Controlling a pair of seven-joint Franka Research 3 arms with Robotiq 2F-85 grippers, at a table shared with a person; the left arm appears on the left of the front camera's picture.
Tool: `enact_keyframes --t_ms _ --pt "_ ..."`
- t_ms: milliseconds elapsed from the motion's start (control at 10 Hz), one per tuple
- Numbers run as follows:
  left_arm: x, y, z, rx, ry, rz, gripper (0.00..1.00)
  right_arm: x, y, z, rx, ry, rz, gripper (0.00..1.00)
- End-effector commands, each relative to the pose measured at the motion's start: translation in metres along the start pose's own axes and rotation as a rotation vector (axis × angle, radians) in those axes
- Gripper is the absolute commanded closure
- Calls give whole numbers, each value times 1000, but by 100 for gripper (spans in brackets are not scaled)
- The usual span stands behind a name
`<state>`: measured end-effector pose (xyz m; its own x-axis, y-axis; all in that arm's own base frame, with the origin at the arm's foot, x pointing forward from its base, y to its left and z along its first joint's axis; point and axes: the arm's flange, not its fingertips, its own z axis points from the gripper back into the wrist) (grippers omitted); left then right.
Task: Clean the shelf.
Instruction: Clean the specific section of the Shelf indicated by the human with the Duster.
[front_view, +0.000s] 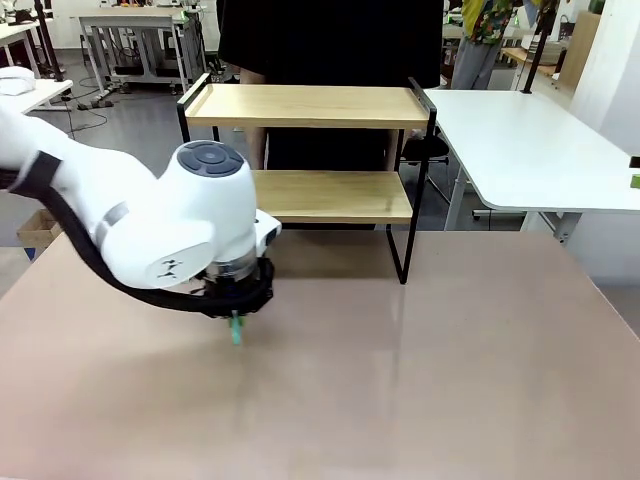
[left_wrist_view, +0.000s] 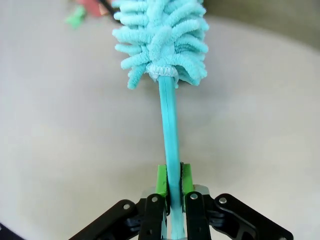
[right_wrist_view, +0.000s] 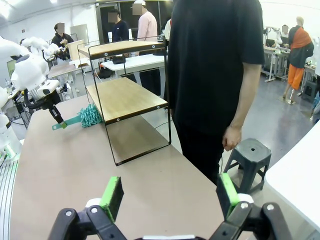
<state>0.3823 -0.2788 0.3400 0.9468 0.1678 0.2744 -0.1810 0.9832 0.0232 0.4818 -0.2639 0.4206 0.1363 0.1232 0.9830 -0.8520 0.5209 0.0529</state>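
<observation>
The shelf (front_view: 305, 105) stands at the table's far side, two light wooden boards in a thin black frame; the right wrist view has the shelf (right_wrist_view: 125, 97) too. My left gripper (left_wrist_view: 172, 180) is shut on the thin handle of a teal fluffy duster (left_wrist_view: 162, 40). In the front view the left gripper (front_view: 237, 325) points down at the table in front of the shelf's left end. From the right wrist, the duster head (right_wrist_view: 91, 116) lies low beside the shelf's lower board. My right gripper (right_wrist_view: 170, 197) stands open with nothing between its fingers.
A person in black (front_view: 330, 40) stands right behind the shelf, one hand (right_wrist_view: 232, 137) hanging down. A dark stool (right_wrist_view: 250, 155) is beside them. A white table (front_view: 530, 140) stands at the right. The brown tabletop (front_view: 420, 380) stretches in front of the shelf.
</observation>
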Motion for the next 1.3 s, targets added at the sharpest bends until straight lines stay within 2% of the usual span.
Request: enact_keyframes --t_ms 0,100,200,300,600,800,1000,1200 --pt "-7 23 15 98 -48 34 87 3 1 0 -1 -2 5 0" --pt "-8 30 21 96 -71 47 87 3 1 0 -1 -2 5 0" --pt "-11 26 25 -23 -56 42 87 3 1 0 -1 -2 5 0" --pt "0 24 15 58 -36 8 87 3 1 0 -1 -2 5 0" --pt "-3 20 22 32 -51 9 87 3 1 0 -1 -2 5 0" --pt "-4 31 44 -118 -65 -25 87 3 1 0 -1 -2 5 0" --pt "-8 46 58 -186 -64 -84 87 3 1 0 -1 -2 5 0" --pt "-9 61 65 -267 -14 -190 87 3 1 0 -1 -2 5 0"
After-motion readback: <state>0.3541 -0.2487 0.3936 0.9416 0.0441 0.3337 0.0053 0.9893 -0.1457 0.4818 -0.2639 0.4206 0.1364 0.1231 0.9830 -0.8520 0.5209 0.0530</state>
